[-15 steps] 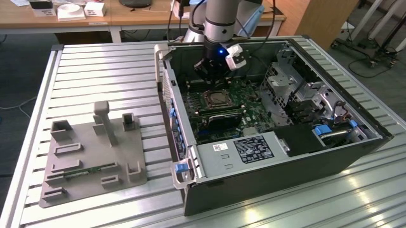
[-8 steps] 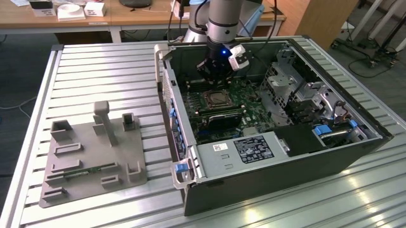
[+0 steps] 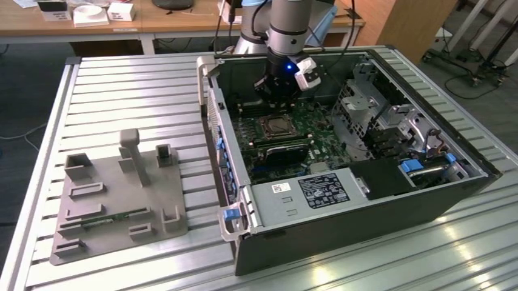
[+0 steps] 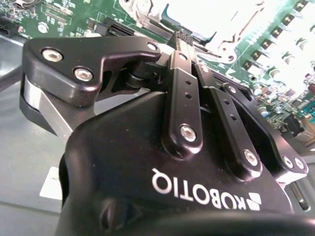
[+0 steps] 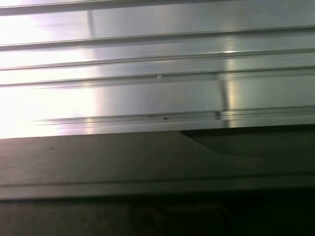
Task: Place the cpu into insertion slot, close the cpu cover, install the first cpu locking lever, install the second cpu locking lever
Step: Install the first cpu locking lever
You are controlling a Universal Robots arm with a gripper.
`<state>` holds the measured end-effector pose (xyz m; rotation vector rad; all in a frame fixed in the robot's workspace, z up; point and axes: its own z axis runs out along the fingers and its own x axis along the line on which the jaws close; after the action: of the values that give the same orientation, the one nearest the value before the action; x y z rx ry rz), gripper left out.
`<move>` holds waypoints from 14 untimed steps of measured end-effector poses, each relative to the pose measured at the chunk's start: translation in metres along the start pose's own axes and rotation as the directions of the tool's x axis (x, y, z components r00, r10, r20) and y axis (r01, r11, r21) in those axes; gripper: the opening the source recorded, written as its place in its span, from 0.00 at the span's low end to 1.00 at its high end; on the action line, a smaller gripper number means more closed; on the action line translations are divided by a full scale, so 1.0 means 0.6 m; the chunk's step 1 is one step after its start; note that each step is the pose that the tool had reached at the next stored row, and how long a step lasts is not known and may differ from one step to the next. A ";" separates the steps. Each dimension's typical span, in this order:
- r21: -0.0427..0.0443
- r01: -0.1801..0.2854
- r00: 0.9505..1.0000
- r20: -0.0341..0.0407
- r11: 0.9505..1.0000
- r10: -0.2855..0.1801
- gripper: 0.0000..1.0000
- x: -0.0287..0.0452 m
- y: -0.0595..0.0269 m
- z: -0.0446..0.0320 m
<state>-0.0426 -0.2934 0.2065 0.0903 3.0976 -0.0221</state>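
**A:** How much room does the arm have in there?

**B:** Little. The gripper [image 3: 277, 103] hangs inside the open computer case [image 3: 364, 230]. The case's upright wall is on the exterior view's left, and a grey perforated drive cage [image 3: 364, 115] is on the exterior view's right. The green motherboard [image 3: 279, 160] lies beneath it.

**A:** And the pincer?

**B:** In the second wrist view its black fingers [image 4: 183, 83] are drawn together until the tips meet. Nothing shows between them. The tips stand just beside the socket's rim.

**A:** Where is the cpu?

**B:** The cpu [image 3: 278, 126] lies flat in the socket as a dull grey square, near the gripper's tips. The cpu cover [image 3: 262, 126], a thin silvery frame, rings it. It looks to be lying flat, but glare whitens that spot in the second wrist view, so I cannot be sure.

**A:** Outside the case?

**B:** There is a ribbed aluminium table [image 3: 130, 91] with shiny slats. In the first wrist view those slats run along a dark, matt case edge [image 5: 157, 162]. A grey moulded fixture [image 3: 113, 206] with slots and posts stands well apart from the case, on the exterior view's left. A grey box [image 3: 283, 203] with a white label fills the case's near corner. The arm's upper part is cut off by the picture's edge.
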 end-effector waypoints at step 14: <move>-0.001 0.000 1.000 0.000 1.000 0.000 0.10 -0.004 0.001 0.001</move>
<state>-0.0403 -0.2929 0.2060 0.0897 3.0975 -0.0211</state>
